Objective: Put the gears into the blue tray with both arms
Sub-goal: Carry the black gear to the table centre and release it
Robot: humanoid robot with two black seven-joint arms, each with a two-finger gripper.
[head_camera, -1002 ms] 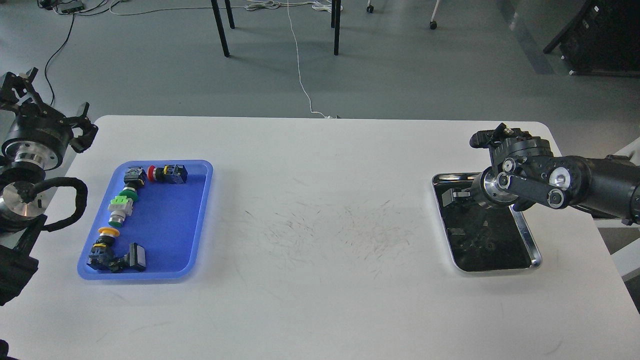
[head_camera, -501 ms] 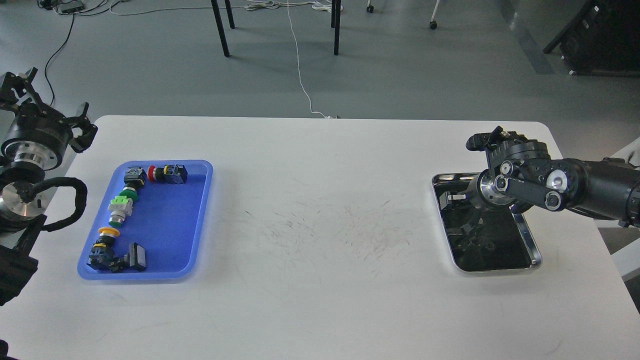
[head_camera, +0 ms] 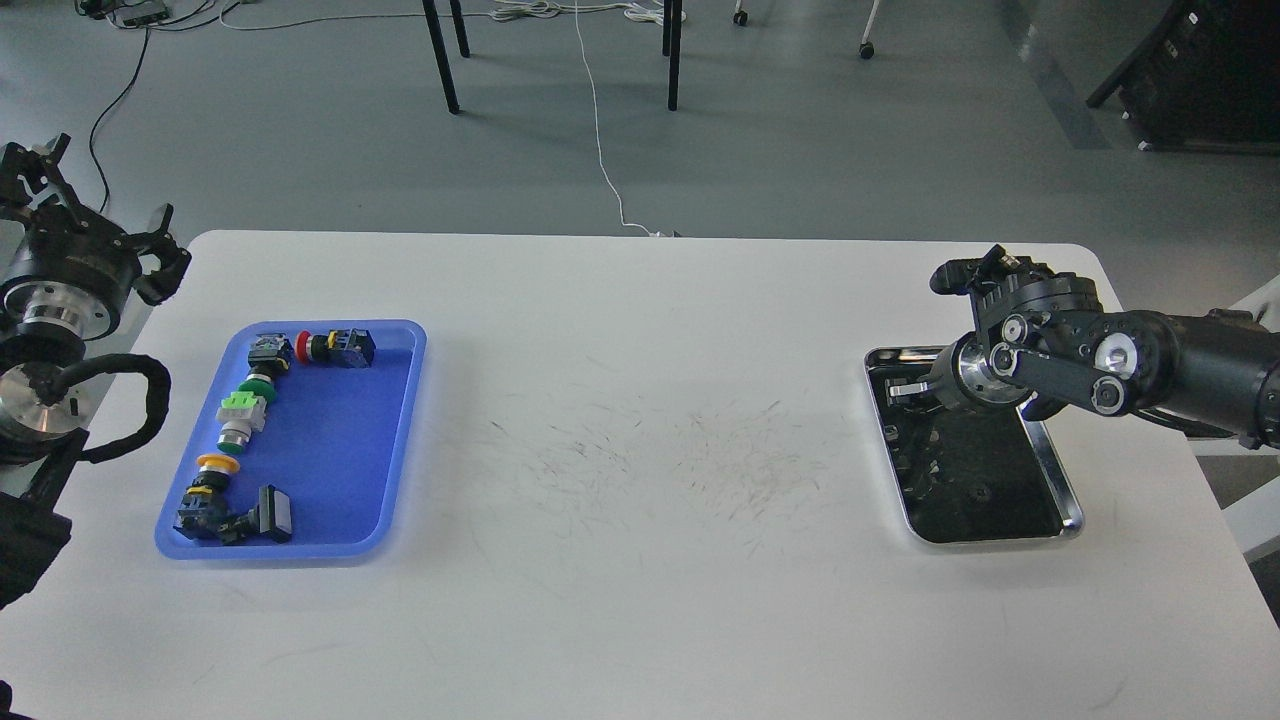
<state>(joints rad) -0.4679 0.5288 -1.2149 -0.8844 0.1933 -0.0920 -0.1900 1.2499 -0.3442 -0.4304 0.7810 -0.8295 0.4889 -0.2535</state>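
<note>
The blue tray [head_camera: 340,450] lies at the table's left and holds several push-button switches [head_camera: 242,420] along its left side. No gears show in it. My left gripper [head_camera: 95,205] hangs off the table's far left corner, beyond the blue tray, with its fingers spread and nothing between them. My right gripper [head_camera: 908,391] reaches leftward low over the far end of the shiny steel tray [head_camera: 1070,500]. Its dark fingers merge with the tray's dark reflection. Small dark shapes in that tray, one of them round [head_camera: 978,491], could be gears, but they are too faint to tell.
The white table [head_camera: 640,560] bears fine dark scratch marks in its middle. Chair legs and cables stand on the floor beyond the far edge. My left arm's thick joints and cable loop [head_camera: 120,400] sit just left of the blue tray.
My right gripper has shifted a little to the left and farther back over the steel tray's far end. The left arm has edged slightly left. The blue tray's contents are unchanged.
</note>
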